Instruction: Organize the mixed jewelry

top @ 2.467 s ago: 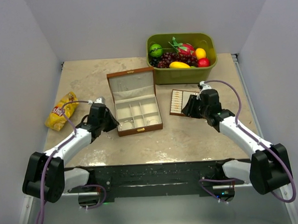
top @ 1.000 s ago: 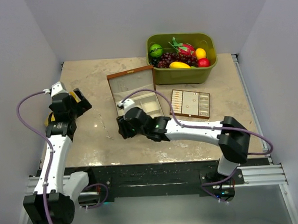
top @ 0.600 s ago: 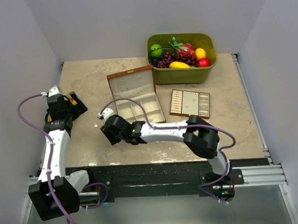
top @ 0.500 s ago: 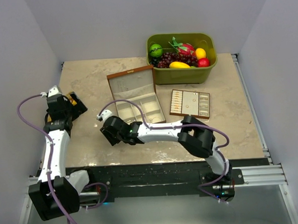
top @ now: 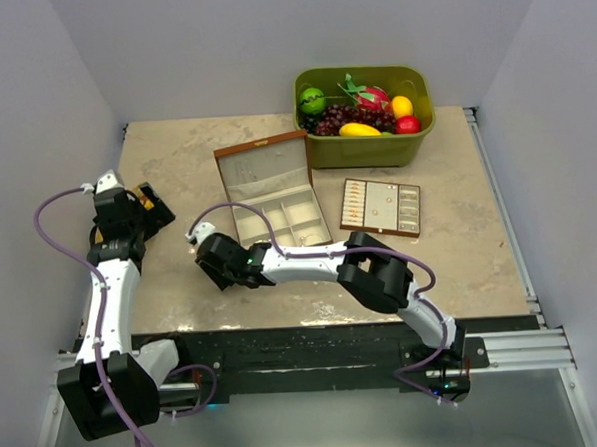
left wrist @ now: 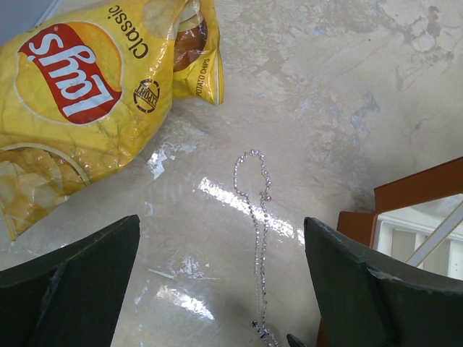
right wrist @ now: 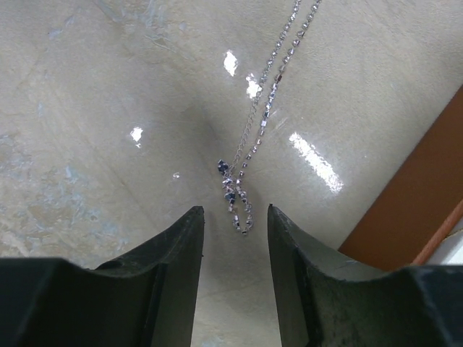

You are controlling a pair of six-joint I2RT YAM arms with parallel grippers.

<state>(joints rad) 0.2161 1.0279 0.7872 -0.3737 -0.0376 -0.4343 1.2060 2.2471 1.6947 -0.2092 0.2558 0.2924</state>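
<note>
Right gripper [right wrist: 234, 238] hangs low over the bench [top: 431, 267] just left of the wooden box [top: 264, 170], its jaws part-way apart and holding nothing; the fine silvery chain [right wrist: 231, 184] lies flat on the stone there, its clasp end sitting right at the mouth of the gap between the two dark fingers [right wrist: 173, 267]. The step in hand looks to be picking that chain up off the bench so it can go into the box. To do it well, I judge the gripper should drop straight down until the tips all but touch the stone, straddle the bunched clasp end and not the single thin strand, then close gently. A chain this fine will likely slip out of a loose pinch or drag sideways if the tips scrape. Lifting high before travelling towards the box would keep the trailing length from snagging on the box's brown edge, which shows close by in the right wrist view. The right arm stretches from its base along the box's front, elbow bent near the front right corner, wrist tipped down. Left gripper [left wrist: 221, 238] is spread wide and empty, well left of the box, looking down at the chain's far loop beside a yellow crisp bag [left wrist: 79, 108]. The left arm runs up the bench's left side.
</note>
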